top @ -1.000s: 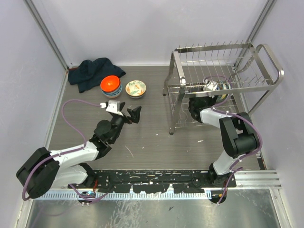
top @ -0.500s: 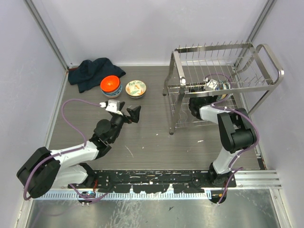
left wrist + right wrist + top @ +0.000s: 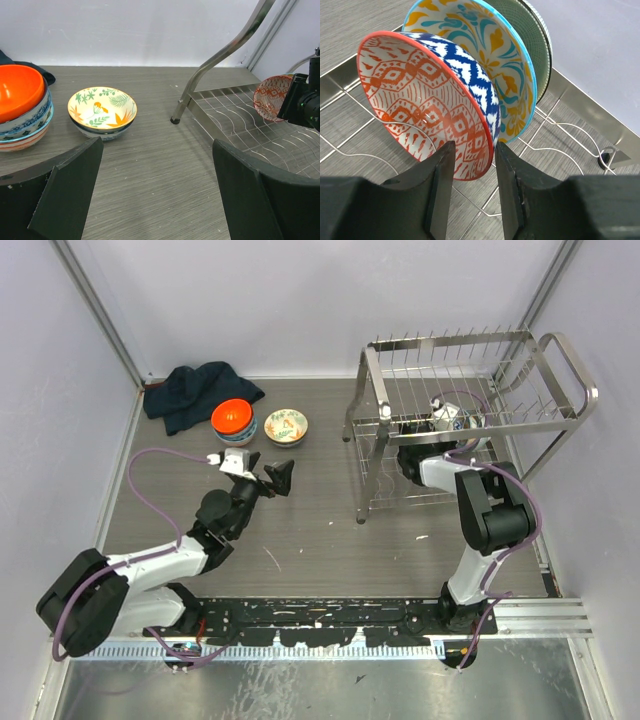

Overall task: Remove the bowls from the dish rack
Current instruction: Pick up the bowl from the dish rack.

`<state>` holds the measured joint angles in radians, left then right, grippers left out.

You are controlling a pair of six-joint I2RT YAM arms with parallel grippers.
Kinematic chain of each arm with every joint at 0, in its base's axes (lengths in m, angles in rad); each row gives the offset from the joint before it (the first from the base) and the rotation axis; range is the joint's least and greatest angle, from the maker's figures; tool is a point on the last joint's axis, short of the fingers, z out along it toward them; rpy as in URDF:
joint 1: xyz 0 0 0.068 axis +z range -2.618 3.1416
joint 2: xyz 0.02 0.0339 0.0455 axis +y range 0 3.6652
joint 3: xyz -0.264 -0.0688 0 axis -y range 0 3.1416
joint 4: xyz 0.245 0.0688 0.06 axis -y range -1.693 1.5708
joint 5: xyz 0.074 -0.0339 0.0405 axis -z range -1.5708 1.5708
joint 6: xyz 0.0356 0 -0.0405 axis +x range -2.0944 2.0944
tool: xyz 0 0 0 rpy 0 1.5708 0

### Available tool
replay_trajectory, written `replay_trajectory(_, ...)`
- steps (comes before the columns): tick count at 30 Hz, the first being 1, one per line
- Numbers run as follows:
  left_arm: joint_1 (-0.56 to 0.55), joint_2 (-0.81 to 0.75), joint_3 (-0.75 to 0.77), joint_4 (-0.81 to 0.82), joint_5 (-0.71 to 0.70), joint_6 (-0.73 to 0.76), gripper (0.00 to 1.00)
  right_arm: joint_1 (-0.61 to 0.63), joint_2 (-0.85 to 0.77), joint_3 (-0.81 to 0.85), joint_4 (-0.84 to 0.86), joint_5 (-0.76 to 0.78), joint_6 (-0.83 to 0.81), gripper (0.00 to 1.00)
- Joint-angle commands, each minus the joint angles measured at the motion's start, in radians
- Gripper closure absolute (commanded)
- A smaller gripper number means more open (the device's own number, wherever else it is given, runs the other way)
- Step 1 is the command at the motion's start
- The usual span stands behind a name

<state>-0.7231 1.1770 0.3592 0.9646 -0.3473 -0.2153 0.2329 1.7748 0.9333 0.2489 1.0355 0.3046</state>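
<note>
The left gripper (image 3: 157,146) is hanging wide open near the bright orange ceramic bowl (image 3: 232,417) at ten o'clock. At two o'clock, inside the silver wire dish rack (image 3: 573,360), the right gripper (image 3: 472,167) is straddling the rim of the upright red-patterned round bowl (image 3: 420,105). I cannot tell whether it is pinching yet. The next move is probably clamping firmly and lifting clear.
</note>
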Motion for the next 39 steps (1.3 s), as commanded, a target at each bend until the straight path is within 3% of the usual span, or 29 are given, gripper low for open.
replay_trajectory(1, 0.009, 0.009, 0.013, 0.054, 0.008, -0.009, 0.02, -0.008, 0.003, 0.044, 0.019, 0.023, 0.002, 0.59)
replay_trajectory(8, 0.018, 0.028, 0.019, 0.064, 0.017, -0.015, 0.02, -0.011, 0.006, 0.047, 0.017, 0.031, 0.001, 0.7)
replay_trajectory(14, 0.025, 0.033, 0.021, 0.063, 0.021, -0.015, 0.02, -0.012, 0.002, 0.044, 0.018, 0.047, 0.005, 0.85)
replay_trajectory(25, 0.036, 0.05, 0.027, 0.072, 0.035, -0.024, 0.02, 0.012, 0.001, 0.029, 0.1, 0.146, -0.043, 0.98)
replay_trajectory(39, 0.043, 0.061, 0.03, 0.077, 0.043, -0.034, 0.02, 0.058, 0.031, -0.013, 0.344, 0.295, -0.213, 1.0)
